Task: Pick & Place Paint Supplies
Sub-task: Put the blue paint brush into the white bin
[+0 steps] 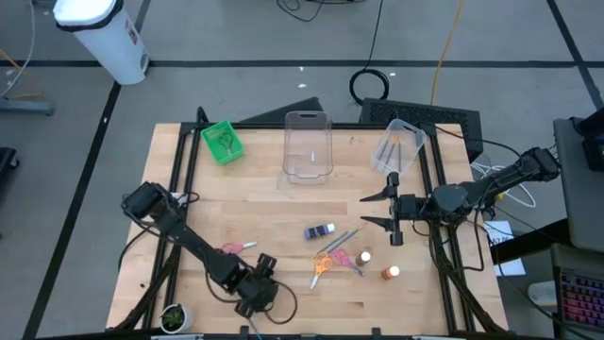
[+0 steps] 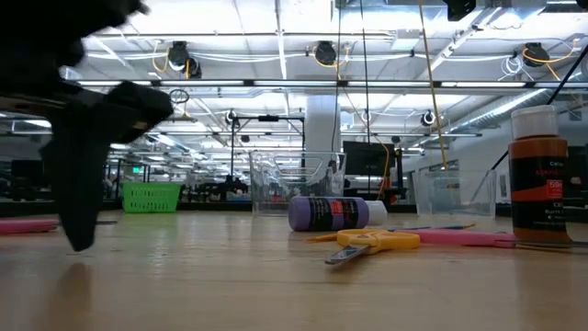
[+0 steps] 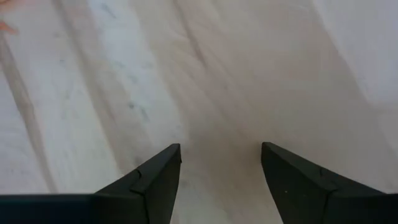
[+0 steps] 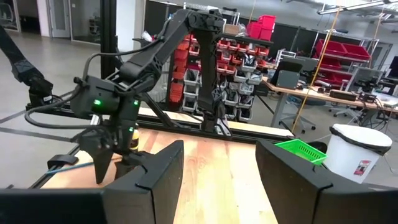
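On the table (image 1: pixel 283 198), purple bottle (image 2: pixel 328 213) lying flat, label unreadable, yellow scissors (image 2: pixel 372 243) just in front, orange bottle (image 2: pixel 539 179) upright, text blurred, left gripper (image 3: pixel 221 163) open over bare wood, empty, right gripper (image 1: pixel 381 211) open, empty, hovering.

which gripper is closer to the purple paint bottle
Right. The right gripper hovers open just to the side of the purple paint bottle, toward the table's right edge. The left gripper is open low near the front edge, farther away.

Purple bottle (image 1: pixel 319 230), yellow scissors (image 2: pixel 372 244), green bin (image 1: pixel 222 141), orange bottle (image 2: pixel 539 179)
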